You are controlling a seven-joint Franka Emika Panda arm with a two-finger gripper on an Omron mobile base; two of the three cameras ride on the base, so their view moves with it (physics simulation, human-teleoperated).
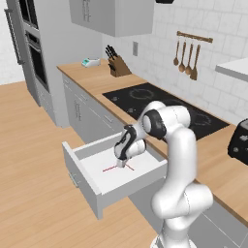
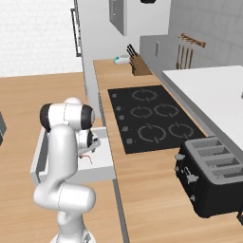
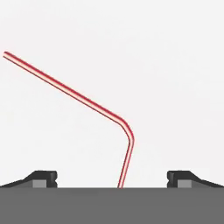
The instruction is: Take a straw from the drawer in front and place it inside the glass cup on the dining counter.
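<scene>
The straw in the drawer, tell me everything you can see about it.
The straw is a very thin red stick with a pale stripe along it, bent at one elbow into a long arm and a shorter one. It lies flat on the white floor of the open drawer. The hand hangs right above it, fingers apart on either side of the short arm's end, not closed on it.

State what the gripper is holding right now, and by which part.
Nothing is held. The gripper hangs open over the straw on the floor of the drawer; the short bent end runs between the jaws, clear of both.
</scene>
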